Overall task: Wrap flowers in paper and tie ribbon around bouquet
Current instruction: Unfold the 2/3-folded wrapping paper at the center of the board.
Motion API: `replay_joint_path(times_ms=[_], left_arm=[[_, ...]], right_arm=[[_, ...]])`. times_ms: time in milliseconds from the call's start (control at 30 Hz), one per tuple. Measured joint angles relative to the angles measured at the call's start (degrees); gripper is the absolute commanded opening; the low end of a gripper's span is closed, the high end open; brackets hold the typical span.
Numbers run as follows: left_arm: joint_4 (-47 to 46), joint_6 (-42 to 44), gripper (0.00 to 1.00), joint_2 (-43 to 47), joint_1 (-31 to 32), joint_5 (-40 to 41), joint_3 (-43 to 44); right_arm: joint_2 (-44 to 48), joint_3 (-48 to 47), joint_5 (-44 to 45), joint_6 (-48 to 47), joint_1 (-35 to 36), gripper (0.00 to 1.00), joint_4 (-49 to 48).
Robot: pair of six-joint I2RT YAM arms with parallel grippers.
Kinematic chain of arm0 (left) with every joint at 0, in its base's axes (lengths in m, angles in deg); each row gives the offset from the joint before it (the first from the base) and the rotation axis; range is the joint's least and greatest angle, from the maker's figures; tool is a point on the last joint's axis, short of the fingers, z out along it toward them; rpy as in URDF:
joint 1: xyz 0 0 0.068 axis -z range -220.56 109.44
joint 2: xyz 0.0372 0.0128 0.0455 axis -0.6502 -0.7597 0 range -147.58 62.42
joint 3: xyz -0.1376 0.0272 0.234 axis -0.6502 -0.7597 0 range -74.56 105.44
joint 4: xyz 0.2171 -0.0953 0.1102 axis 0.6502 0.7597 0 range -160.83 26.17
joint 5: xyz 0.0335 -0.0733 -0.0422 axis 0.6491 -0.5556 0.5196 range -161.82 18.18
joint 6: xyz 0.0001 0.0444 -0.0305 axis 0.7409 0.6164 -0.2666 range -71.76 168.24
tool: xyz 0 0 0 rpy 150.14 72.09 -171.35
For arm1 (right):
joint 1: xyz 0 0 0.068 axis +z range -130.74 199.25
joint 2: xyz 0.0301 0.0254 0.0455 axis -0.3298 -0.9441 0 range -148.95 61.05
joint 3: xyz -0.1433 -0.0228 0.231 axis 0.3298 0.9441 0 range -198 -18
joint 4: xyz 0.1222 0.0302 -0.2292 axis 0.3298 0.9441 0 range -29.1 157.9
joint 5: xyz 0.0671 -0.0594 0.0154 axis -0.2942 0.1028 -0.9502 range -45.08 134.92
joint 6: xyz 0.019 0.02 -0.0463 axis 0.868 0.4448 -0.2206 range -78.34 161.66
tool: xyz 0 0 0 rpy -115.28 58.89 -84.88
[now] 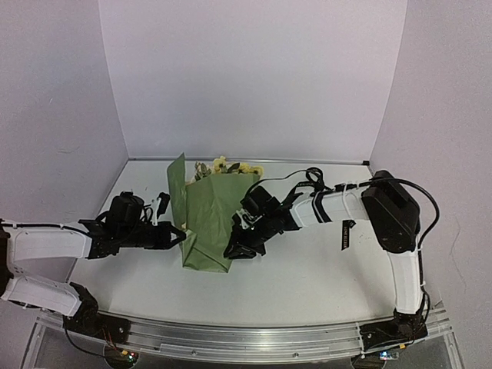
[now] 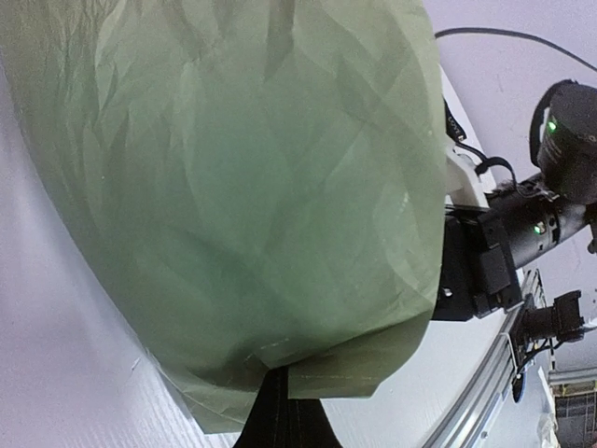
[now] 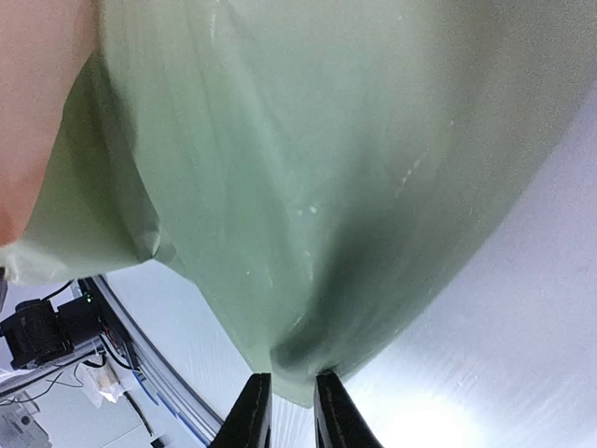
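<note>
The bouquet lies mid-table, a cone of olive-green paper (image 1: 207,219) with the yellow-cream flowers (image 1: 227,165) showing at its wide far end. My left gripper (image 1: 178,235) is shut on the paper's left edge. In the left wrist view the paper (image 2: 261,187) drapes over the joined fingers (image 2: 284,420). My right gripper (image 1: 234,251) is at the cone's lower right side. There its jaws (image 3: 292,378) stand apart at the paper (image 3: 326,168). A black strip with pale marks (image 1: 346,234) lies on the table under my right forearm, and I cannot tell whether it is the ribbon.
The white table (image 1: 323,269) runs to a metal rail (image 1: 254,338) along the near edge. Walls close in the back and both sides. Black cables (image 1: 307,177) loop over my right arm, whose dark body (image 2: 522,233) shows in the left wrist view.
</note>
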Motion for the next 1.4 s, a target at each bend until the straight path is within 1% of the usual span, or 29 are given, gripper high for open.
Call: replay_joint_path(times_ms=[200, 467, 600, 700, 800, 1033, 1200, 1300, 1400], left_arm=[[-0.8, 1.9, 0.00, -5.1, 1.6, -4.0, 2.8], [-0.7, 4.9, 0.01, -15.3, 4.6, -8.2, 9.5], [-0.3, 6.2, 0.08, -19.6, 5.1, -9.2, 12.2], [-0.3, 6.6, 0.14, -21.6, 5.1, -9.8, 13.2], [-0.3, 7.3, 0.14, -23.1, 5.1, -10.3, 13.6], [-0.4, 7.5, 0.14, -26.0, 5.2, -11.4, 13.6], [-1.0, 7.5, 0.14, -27.3, 5.2, -11.8, 13.6], [-1.3, 7.5, 0.13, -27.3, 5.2, -11.8, 13.6], [-1.4, 7.5, 0.13, -27.4, 5.3, -11.8, 13.6]], right_arm=[[-3.4, -2.6, 1.7, 1.5, 0.0, 0.10, -0.1], [-5.1, -3.0, 2.9, 4.2, 0.1, 0.08, -1.3], [-4.5, -0.3, 3.4, 5.4, 0.1, 0.09, -5.2], [-2.8, 2.8, 4.3, 5.9, 0.0, 0.12, -7.5], [-0.3, 6.6, 5.0, 6.4, -0.3, 0.16, -9.3], [6.7, 13.2, 6.7, 7.1, -1.6, 0.35, -10.3], [8.0, 13.1, 6.7, 9.5, -3.7, 0.46, -13.5], [7.8, 11.7, 6.6, 10.9, -4.9, 0.49, -13.6], [6.4, 8.5, 6.5, 12.3, -5.9, 0.49, -14.4]])
